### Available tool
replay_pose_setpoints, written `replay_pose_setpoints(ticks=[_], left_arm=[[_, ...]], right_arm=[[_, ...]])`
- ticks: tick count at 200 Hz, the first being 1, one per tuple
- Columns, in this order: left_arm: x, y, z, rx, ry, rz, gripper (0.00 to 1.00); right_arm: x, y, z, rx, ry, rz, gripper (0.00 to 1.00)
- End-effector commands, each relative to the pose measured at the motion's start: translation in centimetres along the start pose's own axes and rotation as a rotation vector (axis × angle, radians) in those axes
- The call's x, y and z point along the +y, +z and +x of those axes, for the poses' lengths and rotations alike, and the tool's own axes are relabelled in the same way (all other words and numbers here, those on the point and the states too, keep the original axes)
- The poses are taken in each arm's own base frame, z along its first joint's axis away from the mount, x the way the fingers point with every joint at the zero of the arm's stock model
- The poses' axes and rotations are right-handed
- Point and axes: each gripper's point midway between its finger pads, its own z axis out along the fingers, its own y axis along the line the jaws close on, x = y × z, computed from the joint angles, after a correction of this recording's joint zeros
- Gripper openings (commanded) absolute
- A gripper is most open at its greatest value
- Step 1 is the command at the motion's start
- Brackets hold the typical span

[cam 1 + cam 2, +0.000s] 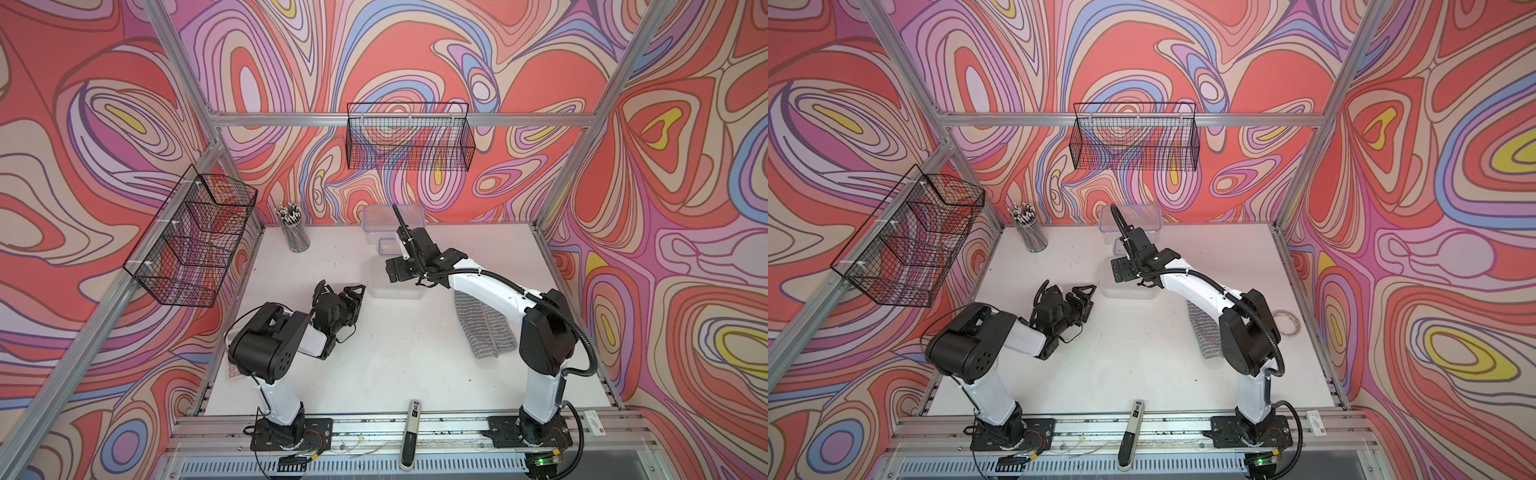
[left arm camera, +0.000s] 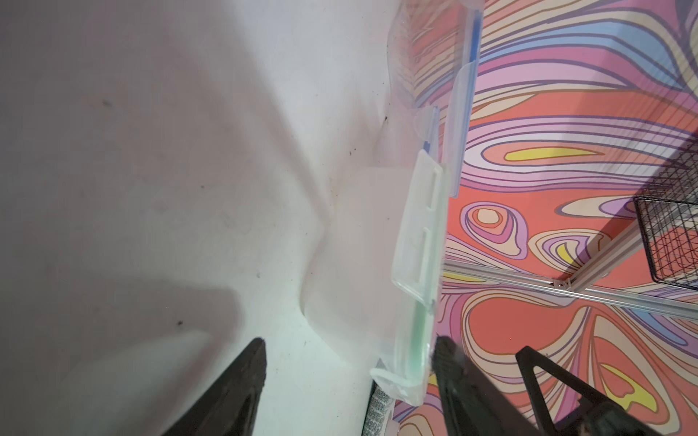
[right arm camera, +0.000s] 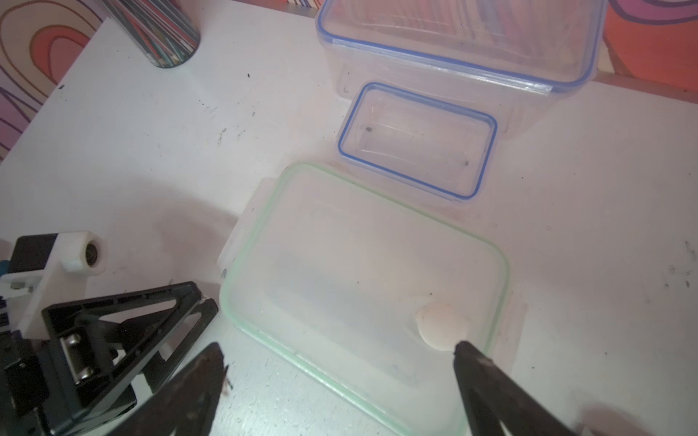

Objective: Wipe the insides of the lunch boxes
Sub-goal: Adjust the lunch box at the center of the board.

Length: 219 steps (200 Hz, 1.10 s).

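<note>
Three lunch boxes sit toward the far side of the white counter [image 1: 374,374]: the large lunch box [image 3: 453,41], with a blue-rimmed lid, stands at the back edge by the wall; the small lunch box [image 3: 415,143], also blue-rimmed, lies just in front of it; the medium lunch box [image 3: 362,287], under a frosted lid with a pale green seal, lies nearest the arms, just beside the small one; all three appear lidded; the right fingers [image 3: 483,377] are spread wide and empty, hanging over the medium lunch box, one tip above its lid near a round pale patch, the other out past its edge over the counter; the left fingers [image 2: 249,377] are parted too and hold nothing, pointing at the end of the medium lunch box nearest the left arm, one tip at the lid's edge, though I cannot tell whether it touches, the other over bare counter; the grey striped cloth [image 1: 484,328] lies flat on the right, partly under the right arm, well apart from both sets of fingers; a mesh pen cup [image 1: 296,232] stands at the back left; a roll of tape [image 1: 1285,322] lies near the right edge
</note>
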Motion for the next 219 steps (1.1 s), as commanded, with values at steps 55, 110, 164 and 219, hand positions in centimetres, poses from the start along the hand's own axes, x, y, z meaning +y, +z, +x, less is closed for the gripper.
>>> replay_pose_setpoints(ticks=[55, 110, 164, 219], left_arm=[[-6.7, -5.3, -4.9, -0.061, 0.625, -0.373, 0.8], [-12.6, 2.3, -4.8, 0.209, 0.913, -0.344, 0.77], [-13.2, 8.8, -3.9, 0.388, 1.037, -0.284, 0.74], [-11.6, 13.3, -2.8, 0.492, 1.03, -0.222, 0.73]], right_arm=[[2.7, -0.2, 3.9, 0.008, 0.199, -0.212, 0.97], [3.0, -0.1, 6.0, -0.085, 0.466, -0.332, 0.95], [3.1, 0.7, 7.5, -0.161, 0.666, -0.447, 0.93], [3.8, 2.1, 8.8, -0.139, 0.728, -0.489, 0.93]])
